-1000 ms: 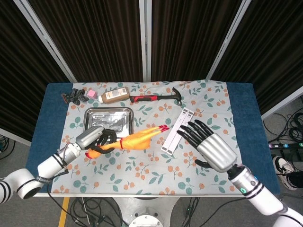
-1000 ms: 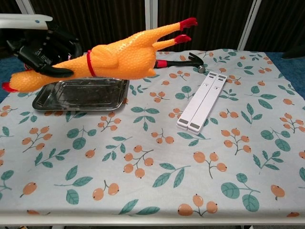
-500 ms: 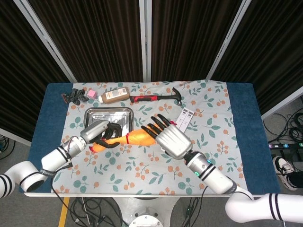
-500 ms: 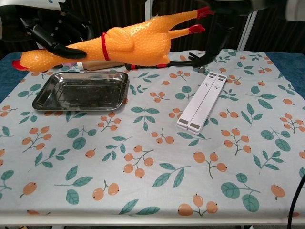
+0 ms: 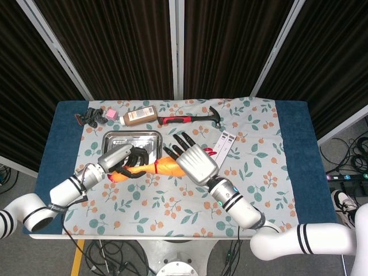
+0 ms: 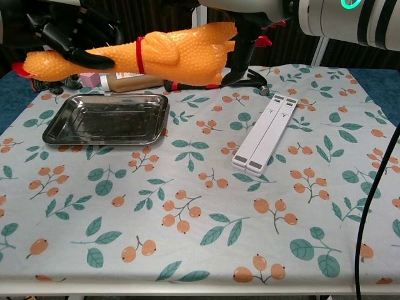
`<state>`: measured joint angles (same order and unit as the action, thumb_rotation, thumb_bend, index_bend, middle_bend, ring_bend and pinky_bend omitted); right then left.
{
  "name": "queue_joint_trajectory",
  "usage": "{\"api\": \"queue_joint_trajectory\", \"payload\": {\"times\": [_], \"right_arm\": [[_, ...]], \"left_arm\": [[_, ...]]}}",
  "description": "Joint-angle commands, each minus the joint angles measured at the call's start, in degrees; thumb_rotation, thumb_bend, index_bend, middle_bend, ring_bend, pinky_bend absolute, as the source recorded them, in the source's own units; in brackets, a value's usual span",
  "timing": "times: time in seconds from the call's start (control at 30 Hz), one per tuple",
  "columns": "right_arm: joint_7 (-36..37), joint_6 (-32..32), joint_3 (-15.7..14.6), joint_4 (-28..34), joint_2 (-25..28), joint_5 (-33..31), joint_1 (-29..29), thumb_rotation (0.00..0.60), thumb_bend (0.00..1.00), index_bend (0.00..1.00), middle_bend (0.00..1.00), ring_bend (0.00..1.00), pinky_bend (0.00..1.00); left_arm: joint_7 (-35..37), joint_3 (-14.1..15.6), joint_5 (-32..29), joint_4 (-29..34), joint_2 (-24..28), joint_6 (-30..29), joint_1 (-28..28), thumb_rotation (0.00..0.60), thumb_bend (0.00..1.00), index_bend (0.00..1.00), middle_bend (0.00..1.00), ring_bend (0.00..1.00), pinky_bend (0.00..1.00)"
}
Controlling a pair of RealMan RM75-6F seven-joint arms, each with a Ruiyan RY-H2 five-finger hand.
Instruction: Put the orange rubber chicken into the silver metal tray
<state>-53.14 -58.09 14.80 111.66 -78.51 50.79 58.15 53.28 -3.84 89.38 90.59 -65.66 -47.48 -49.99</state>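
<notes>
Nearest the camera, the right hand (image 5: 194,161), fingers spread, reaches over the feet end of the orange rubber chicken (image 6: 169,53); whether it touches is unclear. The left hand (image 5: 123,162) clasps the bird's neck, holding it aloft just short of the silver metal tray (image 6: 106,119). Carrying the body squarely over the tray before lowering would likely seat it cleanly
</notes>
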Motion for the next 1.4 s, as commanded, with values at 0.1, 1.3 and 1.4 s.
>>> {"api": "queue_joint_trajectory", "payload": {"times": [0.1, 1.3, 1.4], "right_arm": [[0.69, -1.16, -0.57, -0.64, -0.80, 0.09, 0.85, 0.600, 0.04, 0.22, 0.31, 0.07, 0.14], [3.43, -4.32, -1.73, -3.24, -3.44, -2.85, 3.90, 0.600, 0.05, 0.23, 0.43, 0.22, 0.22], [3.14, -4.53, -1.85, -2.67, -3.18, -3.61, 4.13, 0.600, 0.00, 0.05, 0.25, 0.12, 0.17]], "left_arm": [[0.27, -0.02, -0.21, 0.08, 0.04, 0.28, -0.21, 0.600, 0.67, 0.77, 0.84, 0.75, 0.77], [2.41, -0.74, -4.40, -0.47, -0.61, 3.66, -1.36, 0.600, 0.67, 0.77, 0.84, 0.75, 0.77], [3.06, -1.15, -5.43, -0.40, -0.53, 4.60, -1.46, 0.600, 0.67, 0.77, 0.84, 0.75, 0.77]]}}
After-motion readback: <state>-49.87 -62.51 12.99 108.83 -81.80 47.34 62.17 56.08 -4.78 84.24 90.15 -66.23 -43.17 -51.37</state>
